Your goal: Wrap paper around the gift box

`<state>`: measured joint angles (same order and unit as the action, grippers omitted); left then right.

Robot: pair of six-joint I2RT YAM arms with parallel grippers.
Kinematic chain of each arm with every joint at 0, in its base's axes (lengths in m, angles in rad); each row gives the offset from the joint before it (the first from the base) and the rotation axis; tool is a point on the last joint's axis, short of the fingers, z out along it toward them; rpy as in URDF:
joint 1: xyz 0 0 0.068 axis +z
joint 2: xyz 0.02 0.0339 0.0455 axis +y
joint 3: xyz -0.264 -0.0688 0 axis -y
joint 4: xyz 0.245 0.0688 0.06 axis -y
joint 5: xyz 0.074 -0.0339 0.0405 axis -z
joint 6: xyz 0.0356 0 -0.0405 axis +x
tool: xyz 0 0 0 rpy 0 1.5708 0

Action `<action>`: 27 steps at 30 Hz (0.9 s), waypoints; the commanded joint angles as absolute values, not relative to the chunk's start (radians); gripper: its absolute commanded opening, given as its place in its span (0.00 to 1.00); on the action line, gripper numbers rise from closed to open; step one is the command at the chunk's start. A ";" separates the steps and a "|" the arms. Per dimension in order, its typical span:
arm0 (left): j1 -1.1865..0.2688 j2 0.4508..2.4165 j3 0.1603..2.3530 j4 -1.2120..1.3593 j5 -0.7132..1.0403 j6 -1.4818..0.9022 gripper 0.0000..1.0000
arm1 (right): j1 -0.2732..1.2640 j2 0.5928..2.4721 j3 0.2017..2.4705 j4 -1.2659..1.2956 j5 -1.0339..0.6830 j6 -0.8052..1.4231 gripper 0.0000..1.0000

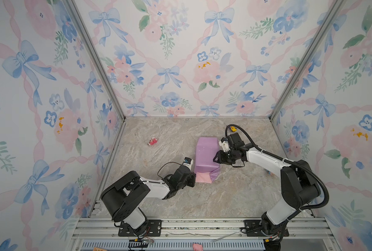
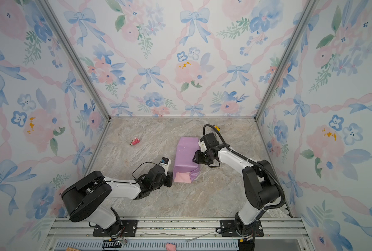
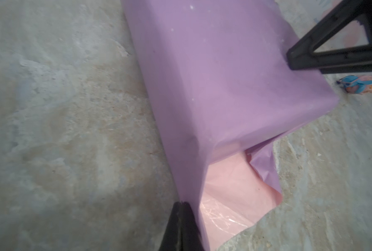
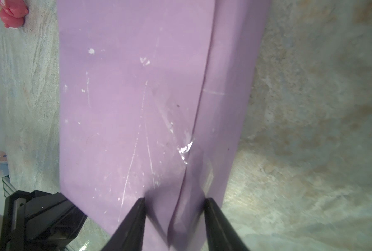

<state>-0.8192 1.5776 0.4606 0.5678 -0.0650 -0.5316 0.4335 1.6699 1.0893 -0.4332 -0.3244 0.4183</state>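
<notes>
Wrapping lilac-side out, the paper point(image 1: 205, 152) gapes pink at one end; left gripper point(image 3: 181, 204) pinches it; right gripper point(image 4: 175, 200) spread.

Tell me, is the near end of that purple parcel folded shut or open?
Open: the paper gapes there, its pink inner face showing in both top views.
</notes>
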 commanded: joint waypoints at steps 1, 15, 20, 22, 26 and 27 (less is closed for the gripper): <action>-0.816 1.627 0.484 0.664 0.045 -0.500 0.00 | 0.455 1.700 1.051 -0.484 -0.276 0.419 0.46; -0.816 1.616 0.459 0.802 0.061 -0.498 0.00 | 0.456 1.680 1.046 -0.485 -0.268 0.422 0.46; -0.812 1.522 0.370 0.801 -0.001 -0.516 0.04 | 0.465 1.625 1.040 -0.487 -0.255 0.421 0.49; -0.812 1.483 0.342 0.785 -0.025 -0.536 0.08 | 0.469 1.581 1.040 -0.491 -0.245 0.419 0.49; -0.805 1.401 0.318 0.682 -0.114 -0.583 0.12 | 0.480 1.455 1.019 -0.515 -0.203 0.413 0.48; -0.800 1.382 0.315 0.658 -0.131 -0.593 0.12 | 0.486 1.416 1.003 -0.514 -0.193 0.416 0.46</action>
<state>-0.8143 1.4288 0.3302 0.7341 -0.0467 -0.5545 0.4679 1.5166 1.0279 -0.4706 -0.2443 0.4187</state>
